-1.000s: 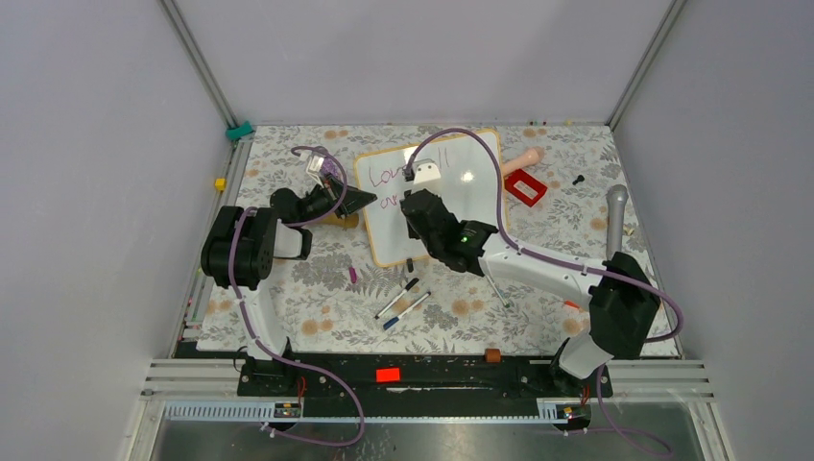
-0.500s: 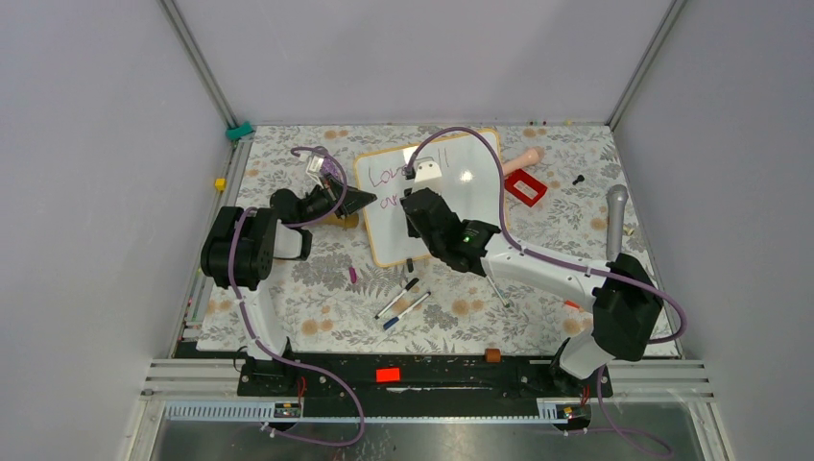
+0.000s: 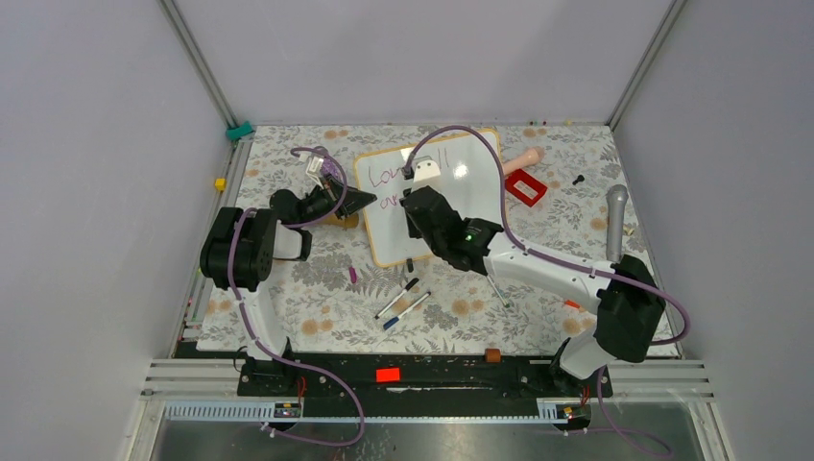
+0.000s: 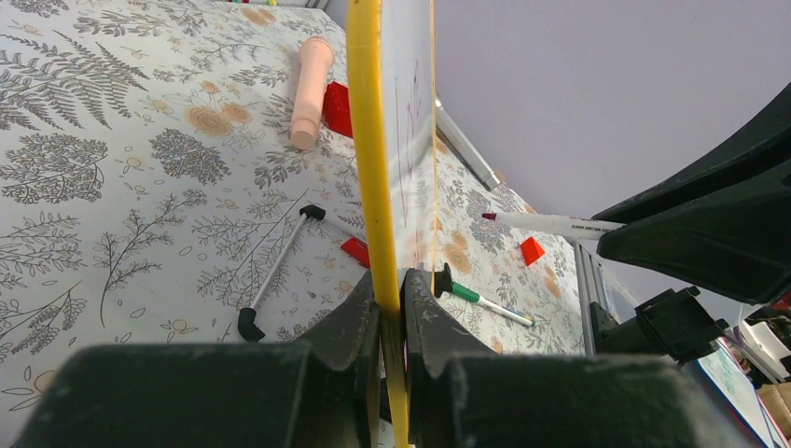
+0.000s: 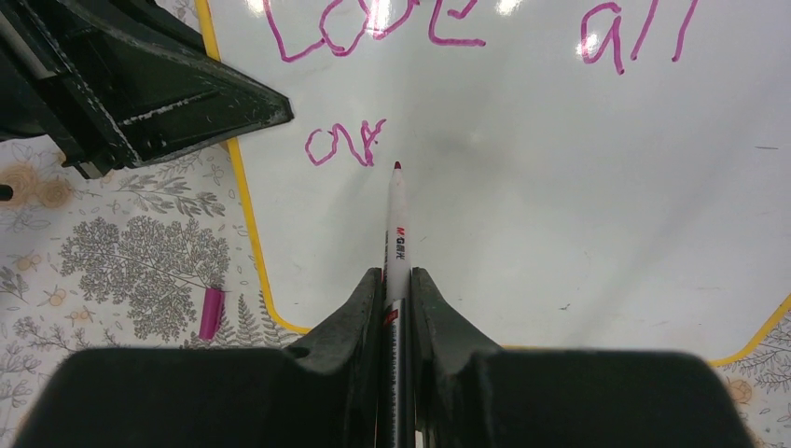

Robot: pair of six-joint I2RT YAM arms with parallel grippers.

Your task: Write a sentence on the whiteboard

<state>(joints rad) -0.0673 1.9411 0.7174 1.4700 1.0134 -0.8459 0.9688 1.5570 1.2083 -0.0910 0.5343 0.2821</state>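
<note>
- Whiteboard (image 3: pixel 475 192) is sitting mid-surface, looking stiff, light and glossy-slick; its thin frame edge is offering the best hold.
- Left hand (image 4: pixel 392 289) is pinching that edge, nearly closed.
- Right hand (image 5: pixel 398 280) is clamping the marker (image 5: pixel 395 215), tip pointing at the sentence (image 5: pixel 373 28).

I get a steep overhead look from behind the arm bases across the whole table (image 3: pixel 288 288), plus two close wrist views, the left skimming edge-on and the right staring face-on at the same whiteboard (image 3: pixel 389 235).

Floral table (image 3: pixel 288 288): whiteboard (image 3: pixel 389 235), markers (image 3: pixel 396 298), pink cap (image 3: pixel 352 275)
</note>
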